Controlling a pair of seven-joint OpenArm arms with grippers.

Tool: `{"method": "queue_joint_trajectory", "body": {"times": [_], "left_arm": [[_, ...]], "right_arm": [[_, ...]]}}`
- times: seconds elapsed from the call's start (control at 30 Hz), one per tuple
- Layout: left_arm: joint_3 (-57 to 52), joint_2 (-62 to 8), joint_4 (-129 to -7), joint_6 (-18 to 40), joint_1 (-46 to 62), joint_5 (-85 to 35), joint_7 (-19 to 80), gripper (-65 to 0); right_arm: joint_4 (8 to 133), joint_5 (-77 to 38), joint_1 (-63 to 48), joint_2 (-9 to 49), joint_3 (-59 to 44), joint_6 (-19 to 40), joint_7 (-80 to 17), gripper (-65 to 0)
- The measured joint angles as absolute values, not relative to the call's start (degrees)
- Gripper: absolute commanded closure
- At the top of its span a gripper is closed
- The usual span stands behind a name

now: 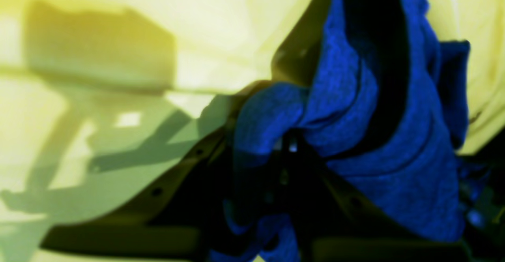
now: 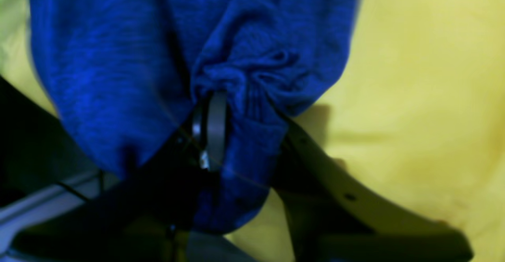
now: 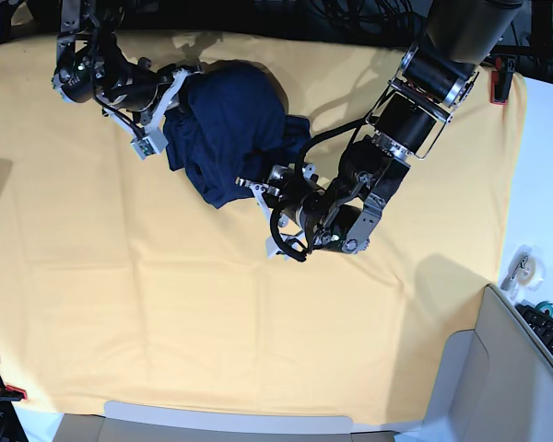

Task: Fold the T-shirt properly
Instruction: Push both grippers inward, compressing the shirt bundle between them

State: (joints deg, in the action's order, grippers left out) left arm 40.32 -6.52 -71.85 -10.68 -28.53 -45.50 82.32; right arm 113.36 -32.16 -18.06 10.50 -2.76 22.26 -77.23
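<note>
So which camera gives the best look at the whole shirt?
The base view: the shirt shows entire, bunched on the yellow cloth between both arms. The wrist views show only blurry close-up folds pinched in the left gripper and right gripper.

yellow-orange table cloth (image 3: pixel 166 304) carries the bunched navy t-shirt (image 3: pixel 226 129).

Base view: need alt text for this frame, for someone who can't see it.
Seen from above, two black robot arms grip a bunched dark navy T-shirt lying on a yellow-orange table cloth. The right gripper is shut on the shirt's left edge, and the left gripper is shut on its lower right edge. The shirt lies crumpled, not yet folded.
</note>
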Motion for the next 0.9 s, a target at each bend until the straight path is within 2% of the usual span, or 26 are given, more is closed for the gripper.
{"method": "queue_joint_trajectory", "body": {"times": [0.2,0.37,0.9], "left_arm": [[41.23,-6.52,-70.78,-10.52,-30.72,-44.71,82.08,-1.1],[41.43,-6.52,-70.59,-10.63,-32.27,-44.1,82.08,-1.1],[41.65,-6.57,-70.46,-10.7,-35.22,-44.31,82.35,-1.1]], "right_arm": [[114.41,-17.15,-17.15,10.28,8.29,21.69,-74.91,0.0],[114.54,-11.4,-16.73,8.95,11.7,21.41,-74.15,0.0],[114.54,-10.41,-16.62,7.68,11.88,21.23,-73.65,0.0]]}}
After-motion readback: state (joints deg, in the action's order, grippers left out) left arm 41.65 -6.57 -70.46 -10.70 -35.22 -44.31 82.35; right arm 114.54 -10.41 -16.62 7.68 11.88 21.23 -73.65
